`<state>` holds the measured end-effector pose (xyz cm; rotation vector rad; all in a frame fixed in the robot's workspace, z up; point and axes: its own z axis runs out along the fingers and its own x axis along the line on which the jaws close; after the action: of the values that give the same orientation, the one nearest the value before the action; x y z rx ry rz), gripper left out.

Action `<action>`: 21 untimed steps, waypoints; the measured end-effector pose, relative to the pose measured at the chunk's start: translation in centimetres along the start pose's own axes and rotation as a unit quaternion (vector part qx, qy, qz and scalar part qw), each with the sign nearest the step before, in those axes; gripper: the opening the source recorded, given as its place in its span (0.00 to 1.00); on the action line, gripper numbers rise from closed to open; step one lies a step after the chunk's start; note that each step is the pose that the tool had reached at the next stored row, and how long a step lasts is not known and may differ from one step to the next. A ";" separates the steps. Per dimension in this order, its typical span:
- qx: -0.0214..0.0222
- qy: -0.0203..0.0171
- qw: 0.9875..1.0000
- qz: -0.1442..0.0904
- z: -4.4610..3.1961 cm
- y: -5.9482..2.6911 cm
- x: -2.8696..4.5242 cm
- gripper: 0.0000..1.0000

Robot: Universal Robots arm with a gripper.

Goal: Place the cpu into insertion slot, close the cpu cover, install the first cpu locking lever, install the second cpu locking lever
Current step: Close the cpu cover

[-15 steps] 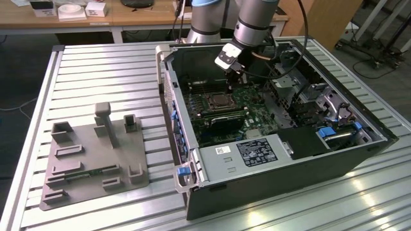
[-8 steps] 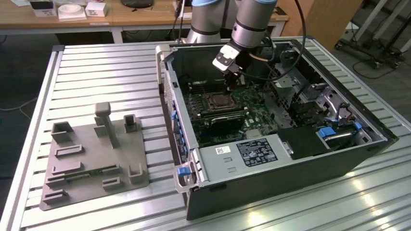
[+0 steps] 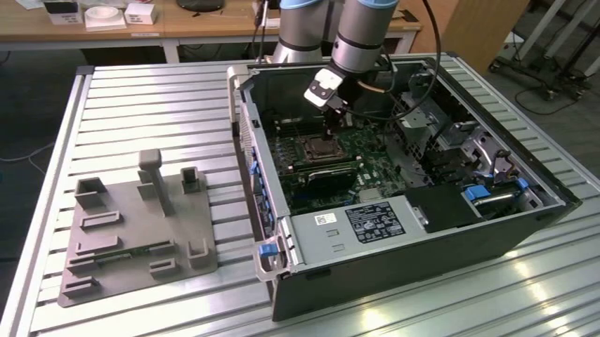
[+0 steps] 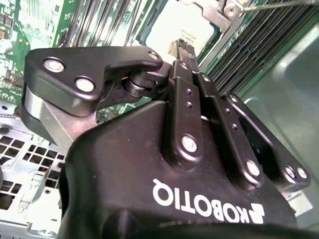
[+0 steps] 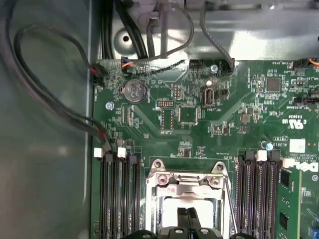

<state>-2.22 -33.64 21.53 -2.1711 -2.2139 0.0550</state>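
the small flat square cpu (image 5: 169, 211) - pale silver-grey metal top, smooth and bright - lies flat in the square, silver-rimmed insertion slot (image 3: 317, 147) on the green circuit board (image 5: 149, 124), with the thin silver metal cpu cover (image 5: 187, 180) framing it. the black gripper (image 5: 188, 215) points down at its middle, fingers clenched together on nothing - whether they touch the chip i cannot tell.

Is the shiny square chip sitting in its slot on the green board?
Yes, in the first wrist view the flat silver-grey square chip lies inside the silver-rimmed square socket on the green circuit board.
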 end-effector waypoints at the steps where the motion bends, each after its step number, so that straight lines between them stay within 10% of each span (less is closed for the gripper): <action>1: -0.001 0.000 1.000 0.000 0.05 -0.14 0.00 0.11; 11: -0.012 -0.002 1.000 -0.003 0.27 -1.33 0.03 0.11; 21: -0.034 -0.003 0.999 -0.005 0.48 -2.93 0.06 0.11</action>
<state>-5.17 -33.64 21.20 -2.1969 -2.2611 -0.0149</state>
